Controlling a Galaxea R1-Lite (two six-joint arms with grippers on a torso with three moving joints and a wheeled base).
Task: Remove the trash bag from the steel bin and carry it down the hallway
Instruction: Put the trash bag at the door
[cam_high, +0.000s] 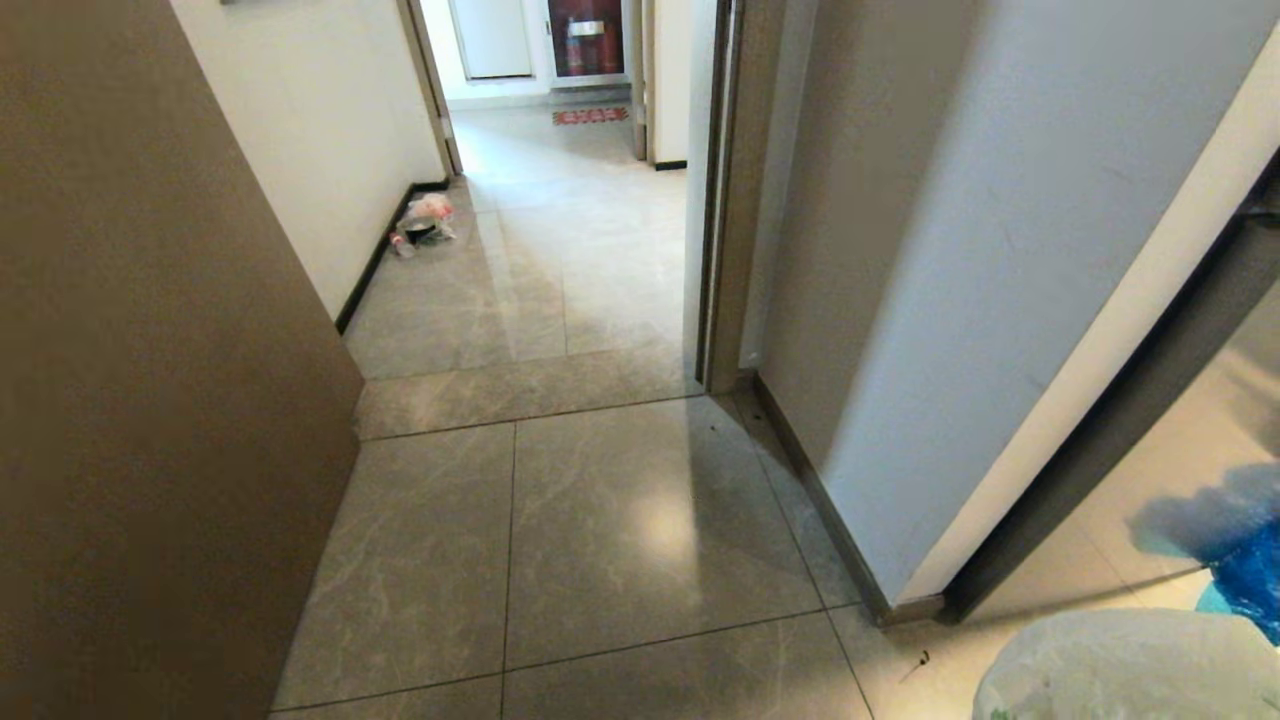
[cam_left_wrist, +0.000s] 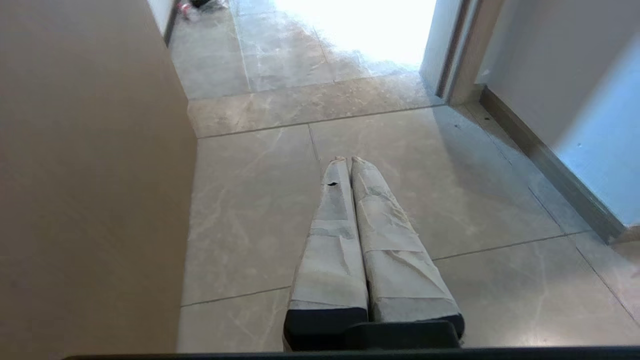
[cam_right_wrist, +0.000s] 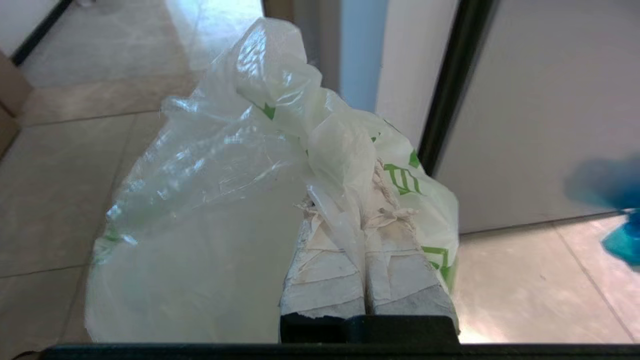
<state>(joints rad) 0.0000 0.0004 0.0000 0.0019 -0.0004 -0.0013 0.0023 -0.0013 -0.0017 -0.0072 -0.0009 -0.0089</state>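
Observation:
The trash bag, thin translucent white plastic with green print, hangs bunched in front of my right gripper, which is shut on a fold of its rim between the taped fingers. The bag's top also shows at the bottom right of the head view. My left gripper is shut with nothing in it, held low over the grey tiles. The hallway runs ahead through a doorway, with marbled grey floor tiles and white walls. The steel bin is out of view.
A brown panel stands close on the left. A white wall corner with dark baseboard juts in on the right, next to a door frame. A pinkish bag lies by the left wall. A blue object sits at right.

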